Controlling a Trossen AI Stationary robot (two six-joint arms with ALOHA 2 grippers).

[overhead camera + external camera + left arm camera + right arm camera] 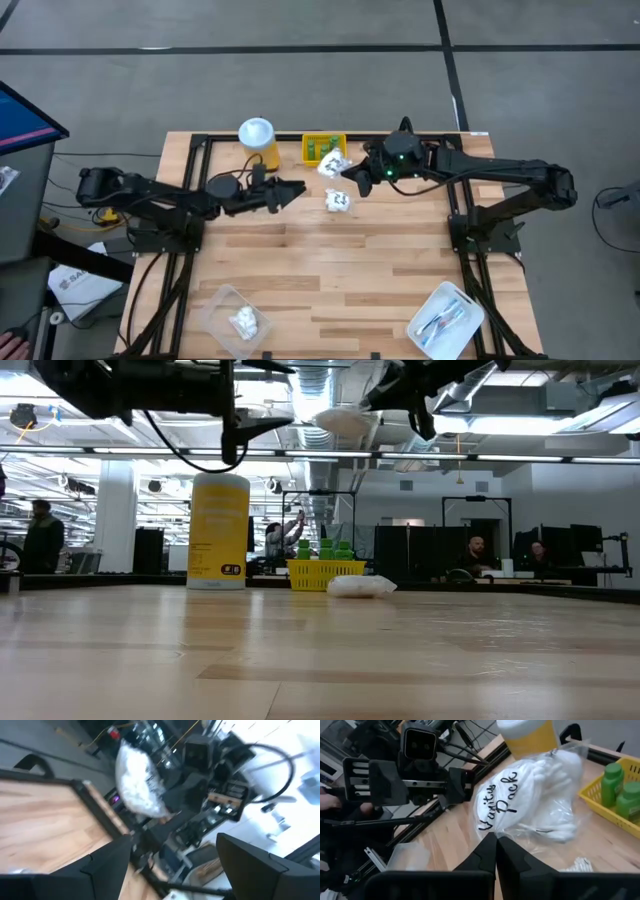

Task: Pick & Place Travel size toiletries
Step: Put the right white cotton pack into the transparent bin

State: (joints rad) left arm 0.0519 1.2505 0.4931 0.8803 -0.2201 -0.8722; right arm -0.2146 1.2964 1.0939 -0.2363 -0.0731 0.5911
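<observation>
A crinkled clear-white packet with dark handwriting is up in the air in my right gripper, which is shut on it just right of the yellow tray. The low view shows this packet high above the table. A second white packet lies flat on the wood. Green pieces stand in the yellow tray. My left gripper is open and hovers left of both packets, touching nothing; its wrist view looks at the lifted packet. My right gripper pinches the packet's plastic edge between its two fingers. The fingers reach in from the table's right side. The packet is lifted clear of the table and extends beyond the fingertips, toward the table's left.
A tall yellow jar with a white lid stands left of the tray. One clear bin at the near left holds white packets, and another at the near right holds brush sticks. People show in the room beyond the table.
</observation>
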